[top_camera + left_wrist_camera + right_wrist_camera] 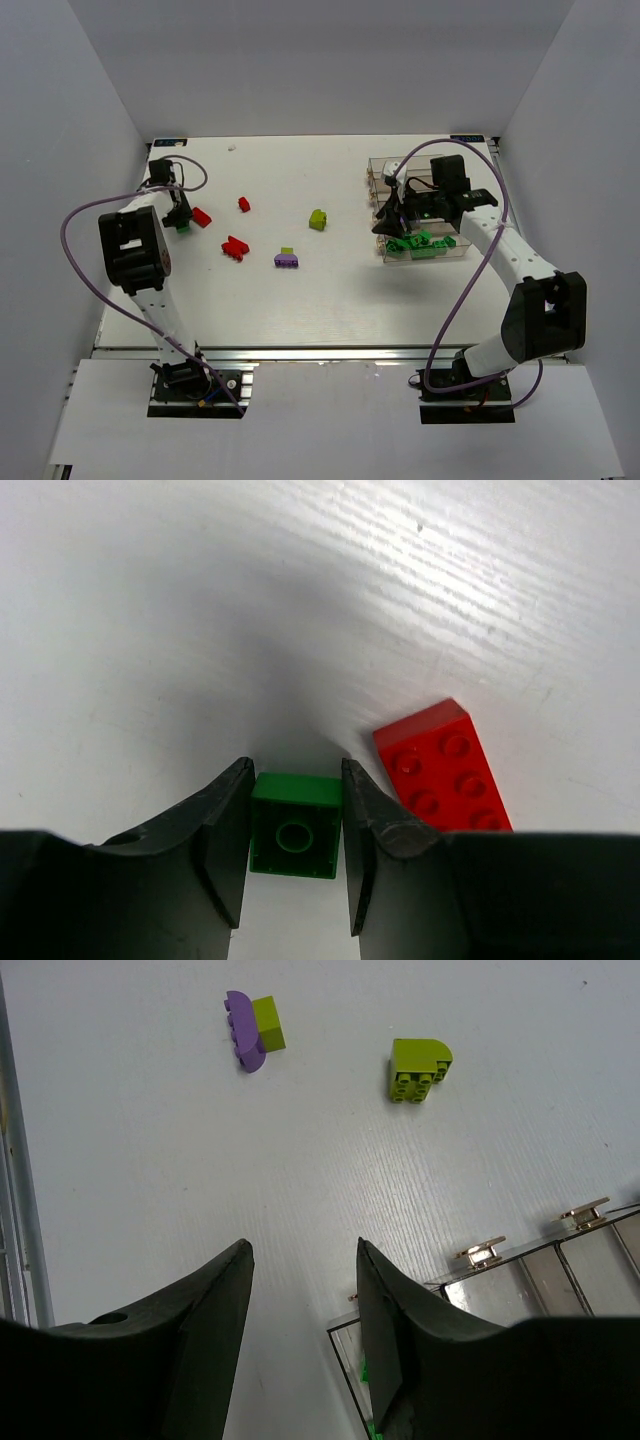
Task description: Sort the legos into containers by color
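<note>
Green first: the green brick [294,825] sits on the bench [300,600], pinched on both sides by my left hand [295,770], with a red brick [443,768] just beside it. My right hand [300,1250] hangs open and empty by the containers [520,1265]; green legos [420,244] lie in one end bin.

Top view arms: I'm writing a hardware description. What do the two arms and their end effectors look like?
The left arm and right arm are white links with chunky black joint housings, each trailed by a looping purple cable. The left end effector and right end effector have two matte black, curved fingers.
</note>
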Controlling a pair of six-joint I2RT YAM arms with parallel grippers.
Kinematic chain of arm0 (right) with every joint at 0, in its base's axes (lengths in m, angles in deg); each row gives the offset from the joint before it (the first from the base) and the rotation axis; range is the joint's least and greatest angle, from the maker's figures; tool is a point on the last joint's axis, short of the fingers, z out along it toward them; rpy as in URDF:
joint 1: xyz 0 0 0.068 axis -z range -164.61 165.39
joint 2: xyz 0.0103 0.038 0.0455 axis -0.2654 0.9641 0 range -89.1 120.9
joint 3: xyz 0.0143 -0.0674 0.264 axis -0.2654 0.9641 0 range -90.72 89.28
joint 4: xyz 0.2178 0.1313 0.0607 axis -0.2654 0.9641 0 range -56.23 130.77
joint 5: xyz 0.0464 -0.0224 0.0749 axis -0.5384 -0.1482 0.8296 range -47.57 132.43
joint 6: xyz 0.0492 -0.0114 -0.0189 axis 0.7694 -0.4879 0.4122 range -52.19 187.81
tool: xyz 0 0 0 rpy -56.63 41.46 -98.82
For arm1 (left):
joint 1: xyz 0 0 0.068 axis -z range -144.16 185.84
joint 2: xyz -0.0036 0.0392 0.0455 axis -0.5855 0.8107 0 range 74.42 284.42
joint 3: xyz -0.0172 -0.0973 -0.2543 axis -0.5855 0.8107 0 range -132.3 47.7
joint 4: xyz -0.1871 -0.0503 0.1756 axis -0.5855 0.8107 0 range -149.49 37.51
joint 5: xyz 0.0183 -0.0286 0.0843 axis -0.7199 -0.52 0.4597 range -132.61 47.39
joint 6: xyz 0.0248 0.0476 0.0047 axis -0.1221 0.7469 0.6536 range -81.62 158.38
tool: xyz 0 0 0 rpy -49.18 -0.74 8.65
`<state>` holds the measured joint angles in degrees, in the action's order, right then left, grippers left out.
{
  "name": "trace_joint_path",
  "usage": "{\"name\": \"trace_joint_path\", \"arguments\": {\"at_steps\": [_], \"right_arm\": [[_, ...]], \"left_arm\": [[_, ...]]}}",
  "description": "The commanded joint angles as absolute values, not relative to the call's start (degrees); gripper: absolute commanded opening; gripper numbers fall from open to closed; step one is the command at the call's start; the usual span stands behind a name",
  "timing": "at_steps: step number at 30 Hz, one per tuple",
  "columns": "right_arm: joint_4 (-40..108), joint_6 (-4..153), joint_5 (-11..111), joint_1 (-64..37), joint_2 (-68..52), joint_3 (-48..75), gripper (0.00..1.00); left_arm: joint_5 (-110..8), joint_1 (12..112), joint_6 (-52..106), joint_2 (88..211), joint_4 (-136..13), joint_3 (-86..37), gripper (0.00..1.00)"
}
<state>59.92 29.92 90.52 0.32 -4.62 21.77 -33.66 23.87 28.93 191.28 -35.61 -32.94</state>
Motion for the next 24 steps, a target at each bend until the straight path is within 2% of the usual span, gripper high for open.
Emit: {"name": "trace_joint_path", "arguments": {"at_steps": [1, 3, 5, 8, 11, 14, 17, 24], "right_arm": [[60.4, 29.5, 91.0, 0.6, -5.7, 19.1, 0.51], [60.5, 29.6, 90.8, 0.7, -6.3, 19.1, 0.51], [60.3, 30.3, 90.2, 1.1, -6.8, 19.2, 0.51], [57.7, 32.4, 88.5, 2.6, -8.6, 19.8, 0.38], [54.1, 36.5, 88.0, 5.4, -10.4, 20.5, 0.0], [51.1, 41.2, 88.4, 8.7, -11.8, 21.2, 0.0], [47.6, 46.1, 89.3, 12.0, -12.3, 21.7, 0.0], [45.3, 51.8, 92.8, 17.5, -13.7, 21.8, 0.0]], "left_arm": [[-37.4, 23.4, 26.9, 186.3, -35.3, -29.1, 0.23], [-39.6, 23.4, 25.3, 182.6, -35.2, -27.9, 0.15], [-41.4, 23.8, 22.4, 179.8, -33.5, -27.3, 0.12], [-46.6, 26.3, 18.1, 171.6, -35.0, -23.8, 0.08], [-51.4, 32.3, 13.8, 164.2, -38.1, -20.7, 0.08], [-56.8, 42.0, 8.2, 160.6, -45.1, -18.0, 0.08], [-61.5, 51.0, 3.7, 162.9, -51.7, -17.3, 0.08], [-64.1, 66.4, 3.2, 178.3, -53.9, -32.7, 0.09]]}}
